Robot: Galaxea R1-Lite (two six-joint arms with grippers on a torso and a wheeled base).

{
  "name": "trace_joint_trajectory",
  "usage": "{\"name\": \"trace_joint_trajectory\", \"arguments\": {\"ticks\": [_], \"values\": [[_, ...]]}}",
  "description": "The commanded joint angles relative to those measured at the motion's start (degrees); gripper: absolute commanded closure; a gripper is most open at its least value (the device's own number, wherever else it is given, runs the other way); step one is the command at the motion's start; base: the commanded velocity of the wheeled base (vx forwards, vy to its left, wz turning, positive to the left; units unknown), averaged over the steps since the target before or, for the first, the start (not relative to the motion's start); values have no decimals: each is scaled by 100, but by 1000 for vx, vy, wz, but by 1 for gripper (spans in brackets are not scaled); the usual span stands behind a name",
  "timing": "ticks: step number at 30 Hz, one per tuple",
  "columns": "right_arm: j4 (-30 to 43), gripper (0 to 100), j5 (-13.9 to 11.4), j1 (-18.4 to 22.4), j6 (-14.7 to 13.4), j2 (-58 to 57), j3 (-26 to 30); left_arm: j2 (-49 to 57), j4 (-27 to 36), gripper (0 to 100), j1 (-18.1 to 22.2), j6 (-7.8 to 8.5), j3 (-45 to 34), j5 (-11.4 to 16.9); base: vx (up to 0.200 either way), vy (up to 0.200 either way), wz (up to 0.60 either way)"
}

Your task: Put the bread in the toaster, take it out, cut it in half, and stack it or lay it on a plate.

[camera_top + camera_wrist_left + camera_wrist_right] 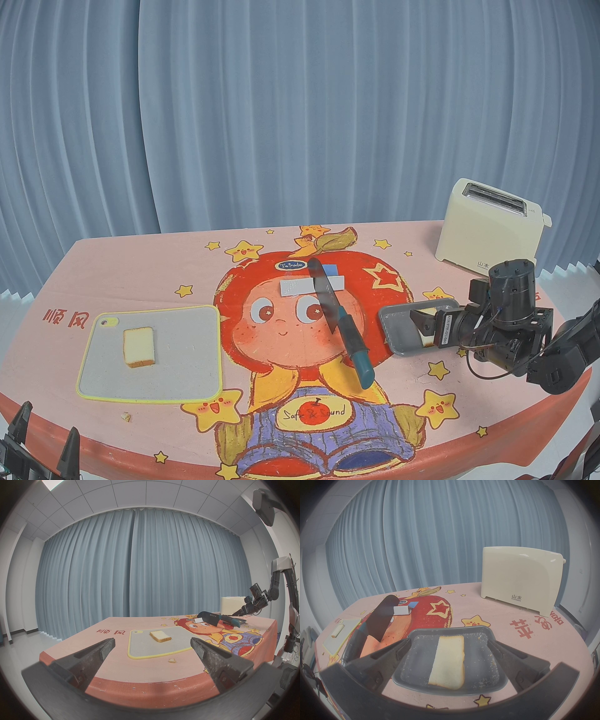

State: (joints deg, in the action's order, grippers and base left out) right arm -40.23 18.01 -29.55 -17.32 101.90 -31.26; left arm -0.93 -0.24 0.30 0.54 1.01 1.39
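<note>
Here, the bread lies already cut in two. One half slice (447,661) lies flat on the grey plate (487,670) at the right of the table (125,269); the other half (139,347) rests on the cutting board (187,362) at the left, well apart from it. The right gripper (448,645) hangs low over the near end of the plate with its jaws spread wide. They stand on either side of the half slice and grasp nothing, though whether a fingertip brushes the plate rim is hard to judge from these angles. The left gripper (152,642) waits off the near left edge of the table, likewise wide open and empty. Toasted bread of this kind is probably light, dry at the crust and soft in the crumb. It sheds flakes, as the crumbs strewn over the plate suggest, and would dent or break under a hard squeeze. A gentle pinch across the two long crust edges seems the safest hold. The knife (340,319) lies slantwise at mid-table between board and plate, blade toward the far side and teal handle (361,359) toward the near side, so any carry from board to plate must pass above it. The toaster (490,228) stands at the far right, behind the plate. A loose crumb (126,416) sits just near of the board.
</note>
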Motion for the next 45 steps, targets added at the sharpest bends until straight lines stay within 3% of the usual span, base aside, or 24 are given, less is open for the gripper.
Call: {"name": "trace_joint_trajectory", "arguments": {"ticks": [1,21,29,35,45], "values": [[-2,0,1,-16,1,-30,14,93,-2,0,5,-1,-101,2,0,0,0],[-2,0,45,-60,98,-707,67,93,-2,0,5,-1,-101,2,0,0,0],[-2,0,28,239,133,-1049,76,93,-2,0,5,-1,-101,2,0,0,0],[-2,0,-25,582,502,-1340,85,93,-2,0,5,-1,-101,2,0,0,0],[-2,0,-52,925,783,-1507,120,93,-2,0,5,-1,-101,2,0,0,0]]}}
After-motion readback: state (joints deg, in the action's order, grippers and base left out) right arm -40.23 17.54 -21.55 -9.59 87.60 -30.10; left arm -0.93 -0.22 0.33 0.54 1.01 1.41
